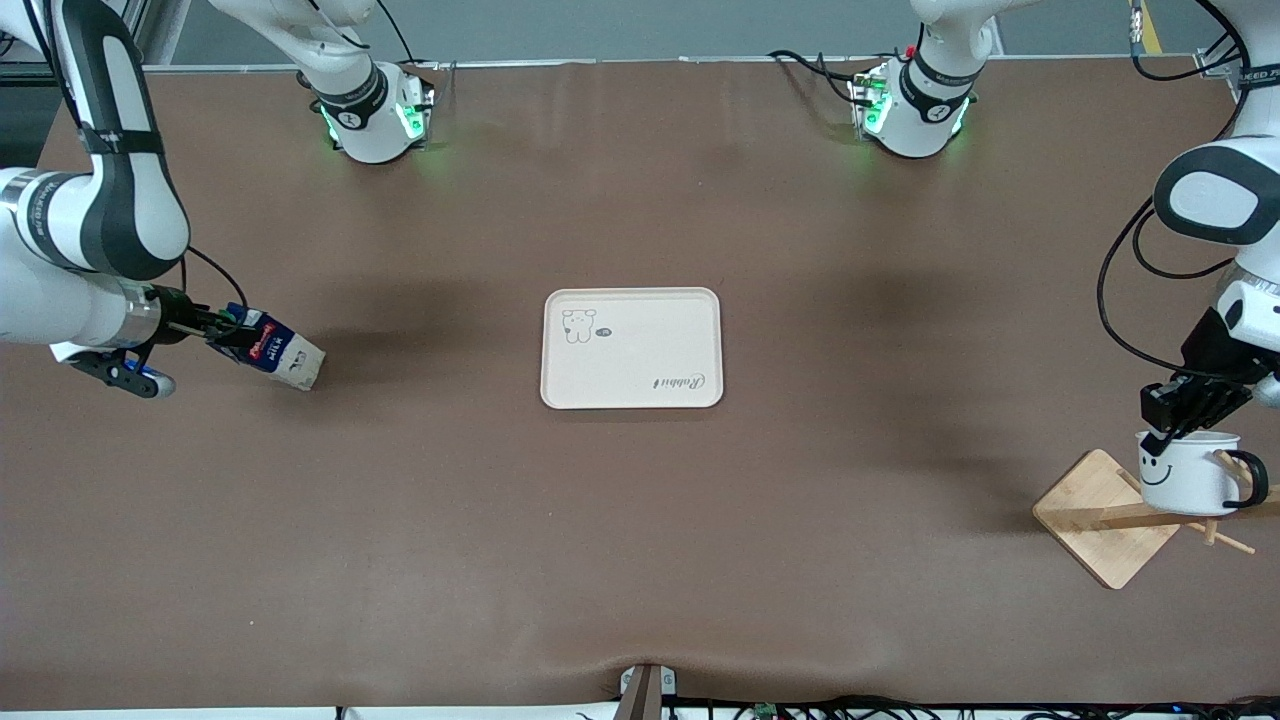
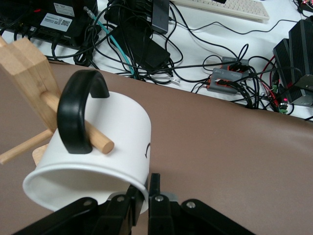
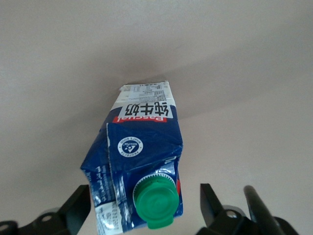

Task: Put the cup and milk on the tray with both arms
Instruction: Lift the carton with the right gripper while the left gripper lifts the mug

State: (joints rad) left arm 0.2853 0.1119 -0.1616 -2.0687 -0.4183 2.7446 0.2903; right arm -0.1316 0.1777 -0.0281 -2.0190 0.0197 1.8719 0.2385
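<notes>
Tray [image 1: 632, 348] at tabletop centre: bare. Cup [image 1: 1185, 472] at 3 o'clock, on wooden rack [image 1: 1105, 518], rim pinched by left hand [image 1: 1172, 412]. Milk [image 1: 270, 350] at 9 o'clock, standing on tabletop, between open fingers of right hand [image 1: 212, 327]. Remaining: lift, carry, place both.

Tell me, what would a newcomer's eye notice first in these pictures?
The left gripper is shut on the rim of the cup, which hangs on a wooden rack at the left arm's end. The right gripper straddles the milk carton's top; the tray lies mid-table.

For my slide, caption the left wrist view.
Left gripper shut on the cup rim, its handle hooked over a wooden rack peg.
</notes>
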